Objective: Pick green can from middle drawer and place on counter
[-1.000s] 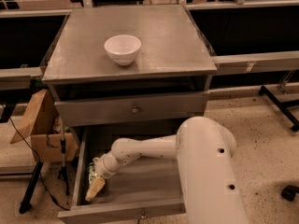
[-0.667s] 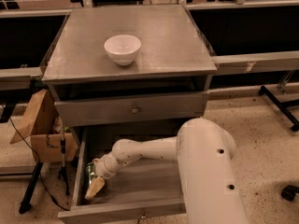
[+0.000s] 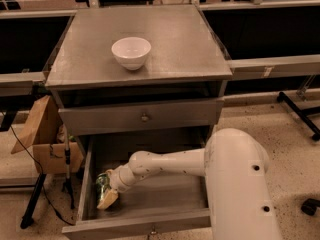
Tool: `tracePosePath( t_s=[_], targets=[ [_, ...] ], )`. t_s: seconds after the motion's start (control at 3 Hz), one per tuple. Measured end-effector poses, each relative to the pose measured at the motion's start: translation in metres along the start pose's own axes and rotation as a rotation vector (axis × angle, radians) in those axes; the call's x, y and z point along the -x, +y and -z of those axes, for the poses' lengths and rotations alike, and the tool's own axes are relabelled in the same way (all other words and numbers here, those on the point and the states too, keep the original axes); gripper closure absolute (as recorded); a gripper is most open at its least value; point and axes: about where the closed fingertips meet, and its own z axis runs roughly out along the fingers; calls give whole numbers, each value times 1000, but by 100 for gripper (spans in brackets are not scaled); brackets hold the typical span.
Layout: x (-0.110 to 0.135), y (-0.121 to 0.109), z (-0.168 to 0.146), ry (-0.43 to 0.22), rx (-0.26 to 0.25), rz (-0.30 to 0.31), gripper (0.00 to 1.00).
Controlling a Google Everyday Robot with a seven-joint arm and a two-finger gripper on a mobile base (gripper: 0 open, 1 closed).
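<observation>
I see gripper (image 3: pixel 108 196) low in middle drawer (image 3: pixel 150 223), front-left corner. Green can (image 3: pixel 102 180) is right beside it, left-wall side, axis unclear. Can't tell whether it's gripping.

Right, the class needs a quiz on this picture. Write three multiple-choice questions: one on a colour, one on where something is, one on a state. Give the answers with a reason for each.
1. What colour is the bowl on the counter?
A) green
B) white
C) black

2. Where is the gripper?
A) above the bowl
B) on the counter's right edge
C) low inside the middle drawer, at its left side by the green can

3. What state is the middle drawer in?
A) pulled open
B) shut
C) taken out and lying on the floor

Answers:
1 B: the bowl is plain white.
2 C: the arm reaches down into the drawer's left end.
3 A: its tray stands out in front of the cabinet, while the upper drawer is shut.
</observation>
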Motion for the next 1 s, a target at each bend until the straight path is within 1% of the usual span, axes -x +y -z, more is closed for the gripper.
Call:
tracePosePath(
  t_s=[0.33, 0.67, 1.0],
  targets=[
    [-8, 4, 45, 37, -22, -9, 97],
    [-9, 5, 107, 86, -54, -5, 100],
    [0, 9, 199, 178, -85, 5, 100]
  ],
)
